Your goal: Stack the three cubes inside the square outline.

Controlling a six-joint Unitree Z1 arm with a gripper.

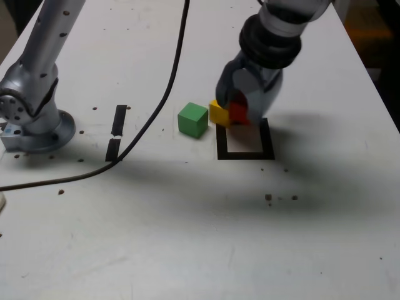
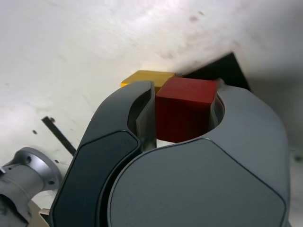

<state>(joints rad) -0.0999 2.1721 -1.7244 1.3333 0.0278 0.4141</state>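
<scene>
red cube (image 2: 185,109) in hand (image 2: 184,118)

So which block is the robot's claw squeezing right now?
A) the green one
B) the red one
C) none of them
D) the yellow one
B. In the wrist view the gripper has its jaws closed on the sides of the red block. The yellow block sits just behind it, and the green block stands apart on the table.

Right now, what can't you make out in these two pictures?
- Exterior view: the far side of the black square outline, hidden behind the grey gripper.
- Exterior view: whether the small red cube touches the table; blurred, gripper covers it.
- Wrist view: most of the small yellow cube, behind a gripper finger.
- Wrist view: the green cube, hidden behind a gripper finger.
</scene>
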